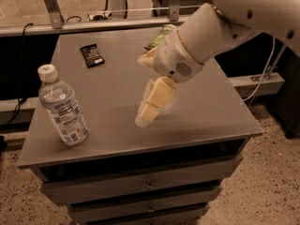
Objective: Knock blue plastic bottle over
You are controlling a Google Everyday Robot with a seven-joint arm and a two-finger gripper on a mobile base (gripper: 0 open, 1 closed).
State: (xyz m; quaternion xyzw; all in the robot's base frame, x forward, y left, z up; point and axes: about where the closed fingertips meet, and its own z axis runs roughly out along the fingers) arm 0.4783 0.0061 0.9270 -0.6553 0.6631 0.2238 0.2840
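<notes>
A grey desk (206, 111) with drawers (150, 185) in its front is seen from above and slightly to one side. A blue plastic bottle (63, 109) is stood upright near the front left corner of the desk top. It is made of clear plastic, is closed with a white screw cap (48, 72), and is wrapped in a blue-and-white printed label.

A thick white robot arm (211, 32) is stretched in from the upper right, across the desk top and towards the bottle. At its end a cream-coloured pincer (149, 108) is pointed down and to the left, low over the middle of the desk. It is held to the right of the bottle, at about the height of the label, and a stretch of bare desk top is left between the two. The pincer is wide open; nothing is seen gripped in it.

A small black packet (92, 55) is laid flat behind the bottle, towards the back edge of the desk. A green snack bag (159, 35) is placed further right of the bottle at the back and is partly hidden by the arm.
</notes>
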